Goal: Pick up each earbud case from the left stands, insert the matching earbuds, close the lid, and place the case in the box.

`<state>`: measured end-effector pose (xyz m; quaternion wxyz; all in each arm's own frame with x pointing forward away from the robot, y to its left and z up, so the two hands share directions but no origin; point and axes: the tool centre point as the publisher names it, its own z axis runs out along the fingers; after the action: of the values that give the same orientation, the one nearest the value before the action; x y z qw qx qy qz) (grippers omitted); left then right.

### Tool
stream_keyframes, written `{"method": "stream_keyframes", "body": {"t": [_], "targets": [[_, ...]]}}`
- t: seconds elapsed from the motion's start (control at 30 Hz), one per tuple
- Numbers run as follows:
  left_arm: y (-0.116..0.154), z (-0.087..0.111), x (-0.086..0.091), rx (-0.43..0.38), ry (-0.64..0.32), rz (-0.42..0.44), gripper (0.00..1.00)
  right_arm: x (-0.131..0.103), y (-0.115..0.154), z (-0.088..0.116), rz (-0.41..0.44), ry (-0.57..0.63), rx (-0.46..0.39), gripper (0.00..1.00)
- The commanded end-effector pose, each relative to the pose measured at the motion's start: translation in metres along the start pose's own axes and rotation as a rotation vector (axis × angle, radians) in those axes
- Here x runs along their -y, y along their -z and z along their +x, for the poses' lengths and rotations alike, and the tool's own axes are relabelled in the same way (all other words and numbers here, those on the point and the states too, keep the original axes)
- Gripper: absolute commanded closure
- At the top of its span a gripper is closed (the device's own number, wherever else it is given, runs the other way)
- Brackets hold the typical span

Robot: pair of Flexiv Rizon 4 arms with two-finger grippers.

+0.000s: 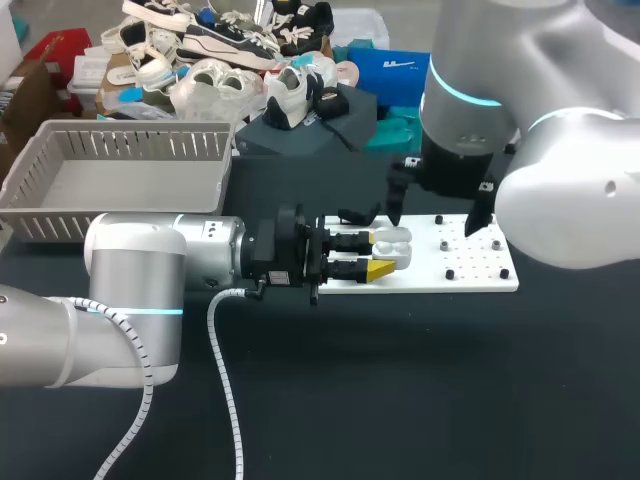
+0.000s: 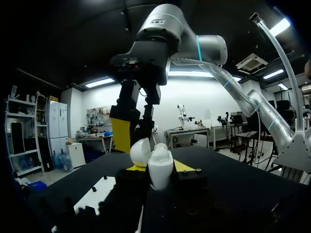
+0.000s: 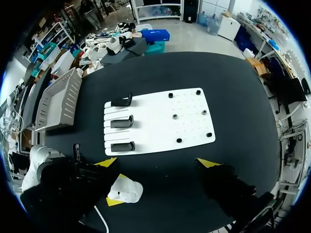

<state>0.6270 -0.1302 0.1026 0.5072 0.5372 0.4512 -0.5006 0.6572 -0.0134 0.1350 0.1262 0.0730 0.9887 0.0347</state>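
The grey basket (image 1: 140,145) sits far left. The left gripper (image 1: 383,254) is clamped on the open white earbud case (image 1: 392,243) at the white board's (image 1: 480,275) near edge. Above the board, the right gripper (image 3: 158,162) is spread wide and holds nothing.
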Motion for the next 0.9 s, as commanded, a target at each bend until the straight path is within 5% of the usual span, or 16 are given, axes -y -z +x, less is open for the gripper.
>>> {"method": "stream_keyframes", "body": {"t": [0.03,0.43,0.9], "targets": [[0.000,0.001,0.000,0.002,-0.001,0.000,1.00,-0.001,0.004,0.004,-0.011,0.000,-0.014,0.00],[0.000,0.001,0.000,0.002,-0.001,0.000,1.00,-0.006,0.006,0.017,0.006,0.016,-0.045,0.00],[0.000,0.001,0.000,0.002,-0.001,0.000,1.00,0.016,0.036,0.023,-0.110,-0.028,0.094,0.00]]}}
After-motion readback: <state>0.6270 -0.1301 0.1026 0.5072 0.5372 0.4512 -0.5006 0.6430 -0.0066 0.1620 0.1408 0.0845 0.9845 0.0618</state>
